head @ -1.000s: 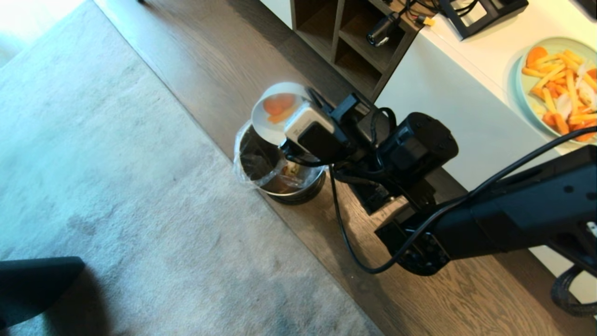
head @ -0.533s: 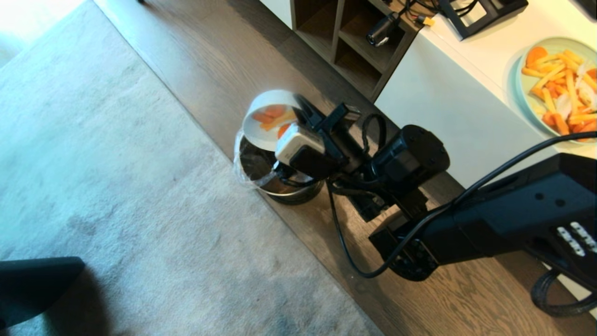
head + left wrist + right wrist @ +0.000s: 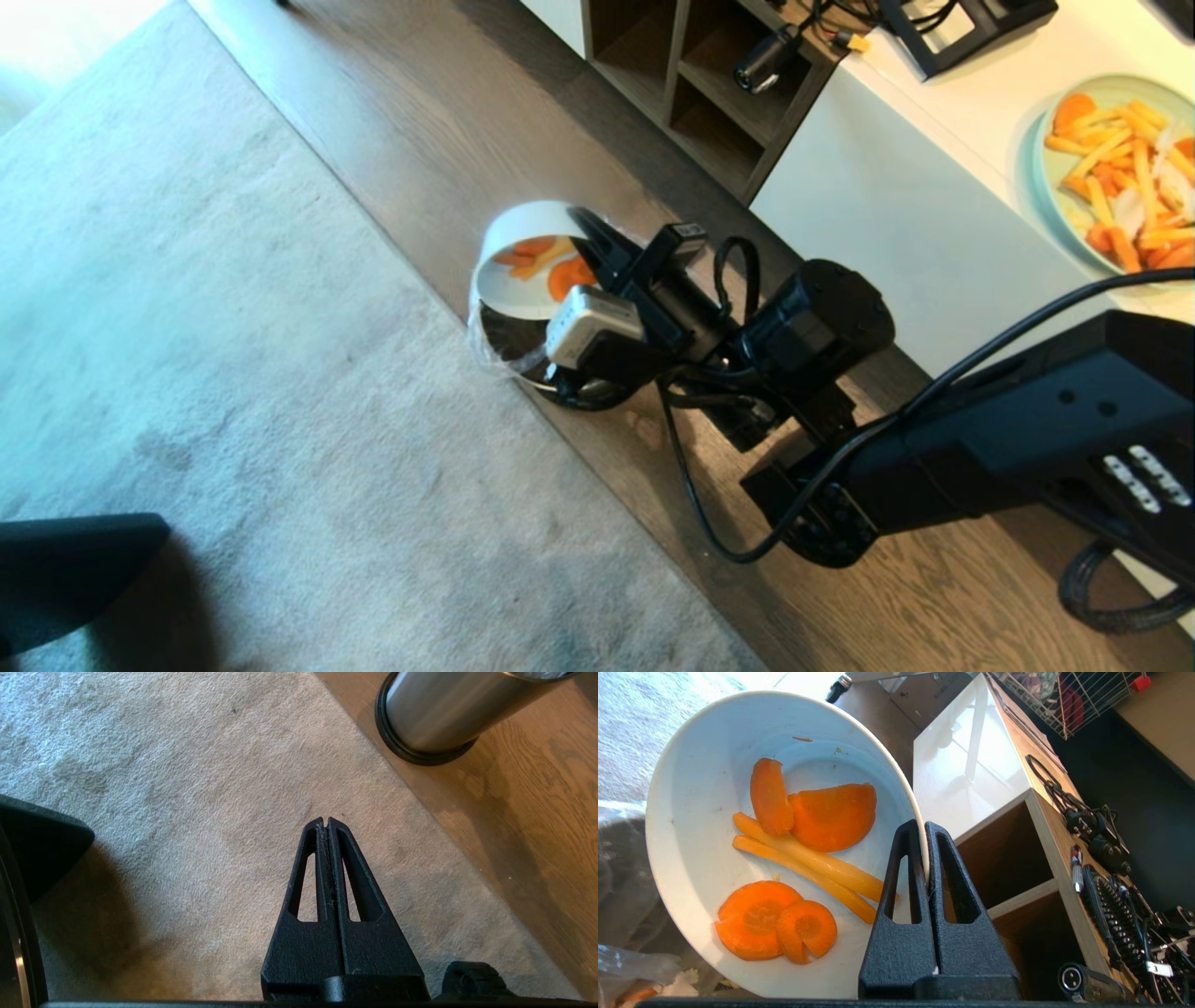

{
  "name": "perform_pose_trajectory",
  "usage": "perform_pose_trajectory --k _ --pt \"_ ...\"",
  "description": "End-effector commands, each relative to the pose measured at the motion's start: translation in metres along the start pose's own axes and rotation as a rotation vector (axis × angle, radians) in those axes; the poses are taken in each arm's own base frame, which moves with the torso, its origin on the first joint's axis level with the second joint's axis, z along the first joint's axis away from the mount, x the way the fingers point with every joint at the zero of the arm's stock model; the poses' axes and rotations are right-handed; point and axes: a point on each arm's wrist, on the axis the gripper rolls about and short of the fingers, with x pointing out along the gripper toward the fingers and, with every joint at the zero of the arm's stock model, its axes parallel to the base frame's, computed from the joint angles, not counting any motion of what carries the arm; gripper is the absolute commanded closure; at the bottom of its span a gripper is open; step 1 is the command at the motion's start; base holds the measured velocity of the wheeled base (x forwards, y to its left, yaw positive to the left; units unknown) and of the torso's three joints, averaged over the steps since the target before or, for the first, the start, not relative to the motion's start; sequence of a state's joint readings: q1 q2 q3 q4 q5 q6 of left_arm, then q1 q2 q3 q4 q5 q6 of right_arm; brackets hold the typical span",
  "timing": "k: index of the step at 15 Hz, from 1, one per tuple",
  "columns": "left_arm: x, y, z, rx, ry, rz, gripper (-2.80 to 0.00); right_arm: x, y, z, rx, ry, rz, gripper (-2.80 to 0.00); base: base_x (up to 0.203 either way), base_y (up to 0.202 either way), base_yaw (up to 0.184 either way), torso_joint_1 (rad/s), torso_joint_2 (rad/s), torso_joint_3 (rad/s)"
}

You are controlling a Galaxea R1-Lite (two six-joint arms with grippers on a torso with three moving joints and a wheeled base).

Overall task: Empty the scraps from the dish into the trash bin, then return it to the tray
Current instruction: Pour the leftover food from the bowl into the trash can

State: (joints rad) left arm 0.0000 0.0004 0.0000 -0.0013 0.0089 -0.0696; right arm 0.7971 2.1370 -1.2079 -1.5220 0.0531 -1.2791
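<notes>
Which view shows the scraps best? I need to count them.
The right wrist view: the scraps lie large and unobstructed inside the dish. The head view shows them small, partly hidden by the right gripper. The left wrist view shows none.

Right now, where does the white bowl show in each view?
Head view: white bowl at centre, tilted over the trash bin, held by the right tool.
Left wrist view: not in it.
Right wrist view: bowl fills the left half.
Shared landmark: the trash bin.

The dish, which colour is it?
Plain white; the dish shows best in the right wrist view.
</notes>
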Motion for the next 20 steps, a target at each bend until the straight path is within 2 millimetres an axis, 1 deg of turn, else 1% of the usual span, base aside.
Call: perform_pose_trajectory --k 1,3,5,7,11,16,20 --pt "0.0 0.0 0.0 -0.001 -0.001 0.0 0.0 -0.001 -0.006 -0.007 -0.023 0.001 -0.046 0.0 0.0 0.0 0.0 0.0 0.0 0.0" --pt "0.0 0.0 0.0 -0.001 -0.001 0.0 0.0 -0.001 -0.013 -0.022 -0.048 -0.006 -0.05 0.0 0.0 0.0 0.0 0.0 0.0 0.0" --pt "0.0 0.0 0.0 0.0 -0.001 0.0 0.0 -0.001 -0.015 -0.025 -0.063 -0.073 -0.031 0.0 0.0 0.0 0.0 0.0 0.0 0.0" --pt "0.0 0.0 0.0 0.0 -0.001 0.0 0.0 -0.001 -0.015 -0.024 -0.092 -0.137 -0.011 0.0 0.0 0.0 0.0 0.0 0.0 0.0" --pt "0.0 0.0 0.0 -0.001 -0.001 0.0 0.0 -0.001 -0.015 -0.023 -0.099 -0.166 -0.009 0.0 0.0 0.0 0.0 0.0 0.0 0.0" --pt "0.0 0.0 0.0 0.0 -0.001 0.0 0.0 -0.002 -0.016 -0.019 -0.168 -0.294 0.017 0.0 0.0 0.0 0.0 0.0 0.0 0.0" --pt "0.0 0.0 0.0 -0.001 -0.001 0.0 0.0 -0.002 -0.015 -0.02 -0.192 -0.313 0.022 0.0 0.0 0.0 0.0 0.0 0.0 0.0"
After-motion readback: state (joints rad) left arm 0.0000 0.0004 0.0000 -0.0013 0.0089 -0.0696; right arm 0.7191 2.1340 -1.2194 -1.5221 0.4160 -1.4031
